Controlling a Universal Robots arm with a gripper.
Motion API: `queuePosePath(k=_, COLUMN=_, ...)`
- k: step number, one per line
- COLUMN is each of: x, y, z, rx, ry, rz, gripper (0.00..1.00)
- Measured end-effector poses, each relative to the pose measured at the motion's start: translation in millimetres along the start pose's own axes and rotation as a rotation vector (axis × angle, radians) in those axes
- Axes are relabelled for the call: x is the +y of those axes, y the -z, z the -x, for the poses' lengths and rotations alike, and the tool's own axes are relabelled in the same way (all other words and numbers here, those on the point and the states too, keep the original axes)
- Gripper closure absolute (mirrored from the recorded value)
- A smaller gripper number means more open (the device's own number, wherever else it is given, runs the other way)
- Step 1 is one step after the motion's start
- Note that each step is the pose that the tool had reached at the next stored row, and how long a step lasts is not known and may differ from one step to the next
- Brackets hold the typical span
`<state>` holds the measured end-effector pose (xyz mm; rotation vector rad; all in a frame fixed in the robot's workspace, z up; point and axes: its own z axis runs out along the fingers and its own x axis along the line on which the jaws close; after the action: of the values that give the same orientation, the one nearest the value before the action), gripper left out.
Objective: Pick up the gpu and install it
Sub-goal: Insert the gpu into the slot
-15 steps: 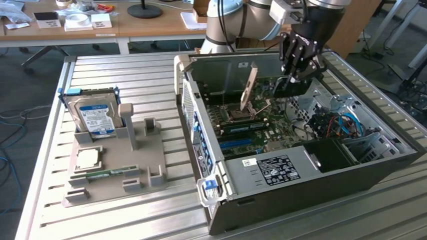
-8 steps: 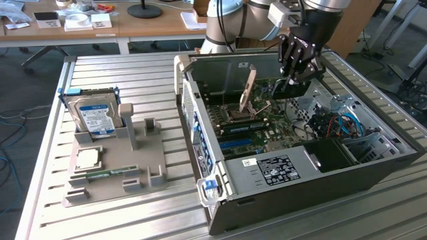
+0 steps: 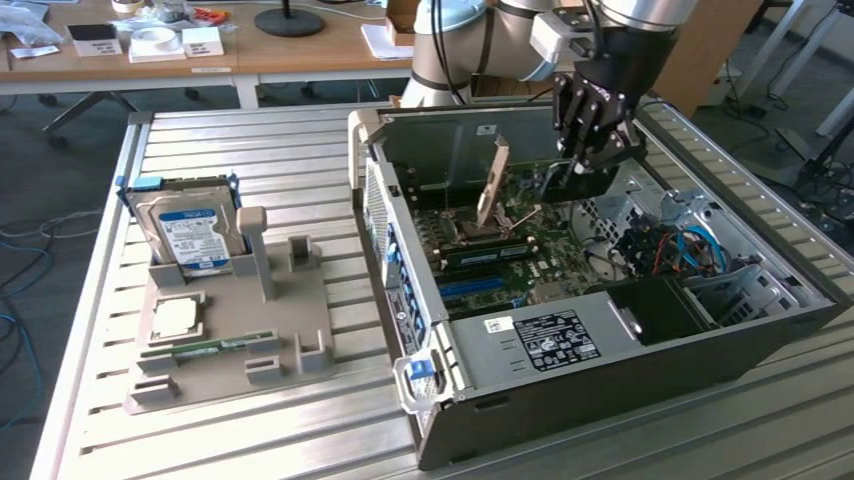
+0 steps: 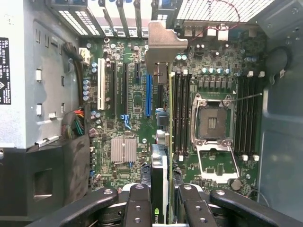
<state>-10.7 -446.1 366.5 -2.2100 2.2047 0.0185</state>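
Black fingers of the end effector were clenched on the gpu, holding it edge-on over the motherboard inside the open computer case. Its silver bracket faced the case's rear slots; the case stood on the table.

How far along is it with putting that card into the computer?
Pickup looks done: the claw grips the card, edge-down inside the open computer case. It hangs above the circuit board, seemingly not pushed into a slot. Seating it is left.

Gpu above motherboard (open case)
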Motion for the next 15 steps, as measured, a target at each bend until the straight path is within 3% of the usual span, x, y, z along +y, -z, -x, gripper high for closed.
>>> queuePosePath(k=2, x=2.0, y=-1.4, z=0.0, rx=0.0002, ry=0.001, rz=-0.0065, gripper=0.73)
queuePosePath(k=10, x=6.5, y=-9.9, z=-0.2, rx=0.0, ry=0.001, rz=-0.0069, gripper=0.73)
queuePosePath(k=15, x=6.9, y=-10.2, z=-0.2, rx=0.0002, ry=0.001, rz=-0.0068, gripper=0.73)
